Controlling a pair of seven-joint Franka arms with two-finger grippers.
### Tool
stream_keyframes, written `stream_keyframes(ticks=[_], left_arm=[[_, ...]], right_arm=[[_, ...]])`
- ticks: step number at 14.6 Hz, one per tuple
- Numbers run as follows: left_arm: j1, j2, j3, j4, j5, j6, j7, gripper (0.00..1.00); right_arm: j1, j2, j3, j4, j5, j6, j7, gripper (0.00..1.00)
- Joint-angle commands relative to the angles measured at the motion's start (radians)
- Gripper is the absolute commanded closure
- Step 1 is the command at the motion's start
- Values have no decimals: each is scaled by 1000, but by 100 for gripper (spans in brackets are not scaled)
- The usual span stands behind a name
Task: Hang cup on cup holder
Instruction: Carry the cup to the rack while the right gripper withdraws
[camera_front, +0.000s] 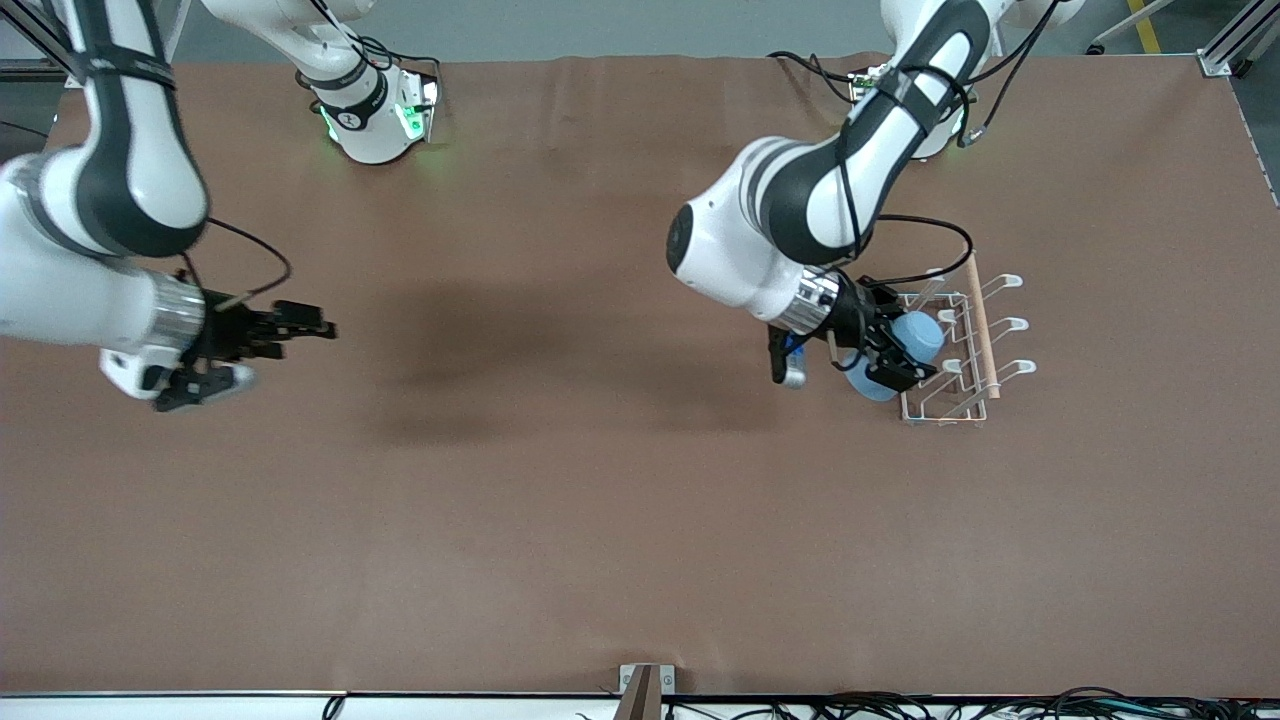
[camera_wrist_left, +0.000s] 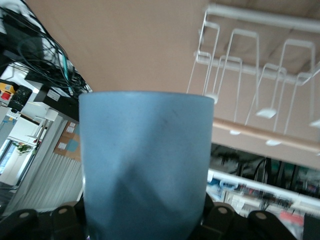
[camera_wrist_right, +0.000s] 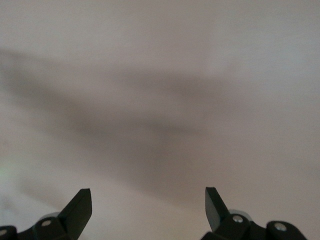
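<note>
Left gripper (camera_front: 893, 352): clamped on the cup (camera_front: 915, 338), held up over the edge of the cup holder (camera_front: 962, 340) that faces the right arm's end of the table (camera_front: 560, 500). The left arm comes down from its base, bends at the elbow and turns its wrist sideways toward the cup holder, so the cup lies tilted with one end pointing at the rack's prongs. In the left wrist view the cup (camera_wrist_left: 145, 165) fills the middle, its light-blue wall gripped low down between the dark finger mounts, with the white wire loops of the cup holder (camera_wrist_left: 250, 85) close by it.

Right gripper (camera_front: 262, 350): fingers spread wide, nothing between them, hanging over bare table well apart from the cup holder, toward the right arm's end; this arm is moving. Its forearm runs level, the hand pointing mostly down at the table. The right wrist view shows the two dark fingertips (camera_wrist_right: 80, 207) set far apart above plain brown table (camera_wrist_right: 160, 75).

Cup holder: stands on the table, its wooden rod (camera_front: 980, 325) along the top. No readable writing or label shows on any item.
</note>
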Motion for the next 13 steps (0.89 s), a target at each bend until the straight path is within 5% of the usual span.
stream_keyframes(ticks=[1, 4, 6, 13], left_arm=[[22, 28, -4, -54, 97, -55, 147, 97], [31, 85, -4, -54, 159, -117, 231, 97], [37, 87, -4, -64, 162, -128, 227, 97], [82, 107, -4, -167, 225, -129, 106, 97]], right_arm=[[-53, -102, 9, 4, -106, -29, 1, 0], [-82, -94, 9, 203, -119, -230, 42, 0], [-62, -93, 23, 301, -222, -291, 114, 0], [-21, -93, 32, 398, -243, -364, 108, 0]])
